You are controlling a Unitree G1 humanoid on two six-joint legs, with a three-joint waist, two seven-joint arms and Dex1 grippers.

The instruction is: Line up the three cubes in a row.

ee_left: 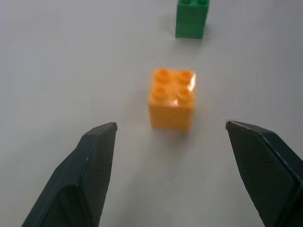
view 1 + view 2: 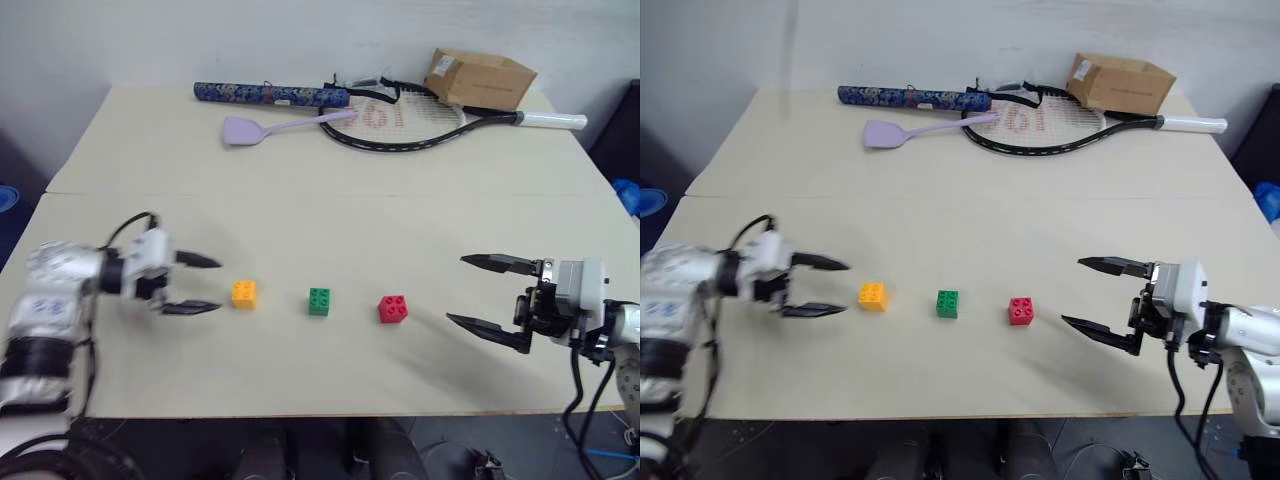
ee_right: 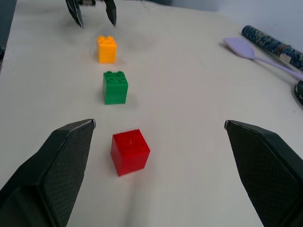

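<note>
Three cubes sit in a row on the pale table near its front edge: an orange-yellow cube (image 2: 244, 294) on the left, a green cube (image 2: 319, 301) in the middle and a red cube (image 2: 393, 309) on the right. My left gripper (image 2: 204, 284) stands open just left of the orange-yellow cube (image 1: 173, 99), apart from it, with nothing between its fingers. My right gripper (image 2: 487, 294) is open to the right of the red cube (image 3: 129, 151), some way off, and holds nothing.
At the table's far side lie a dark patterned tube (image 2: 270, 95), a lilac spatula (image 2: 262, 128), a racket (image 2: 420, 122) and a brown cardboard box (image 2: 478, 78). A seam (image 2: 330, 194) runs across the tabletop.
</note>
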